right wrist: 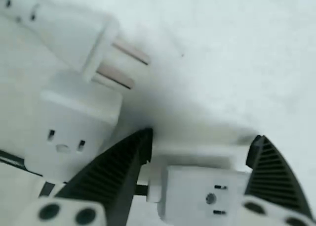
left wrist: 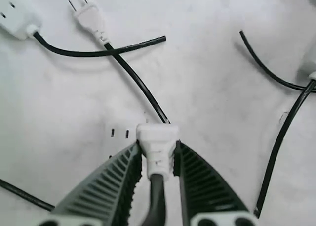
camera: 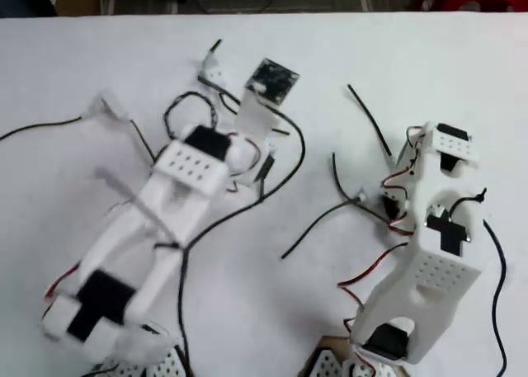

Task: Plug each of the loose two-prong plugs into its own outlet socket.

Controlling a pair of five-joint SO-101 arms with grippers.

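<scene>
My left claw (left wrist: 158, 148) is clamped on a white plug (left wrist: 157, 137). My right claw (right wrist: 202, 137) straddles an outlet socket (right wrist: 207, 199), and I cannot tell its grip. The crossed black cords (left wrist: 133, 75) at eleven o'clock could snag my plug.

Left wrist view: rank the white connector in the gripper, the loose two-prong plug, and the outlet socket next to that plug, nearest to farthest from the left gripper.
1. The white connector, clamped in the left gripper itself.
2. The loose two-prong plug, lying out ahead, its prongs pointing away.
3. The outlet socket, off to that plug's side, farthest out.
</scene>
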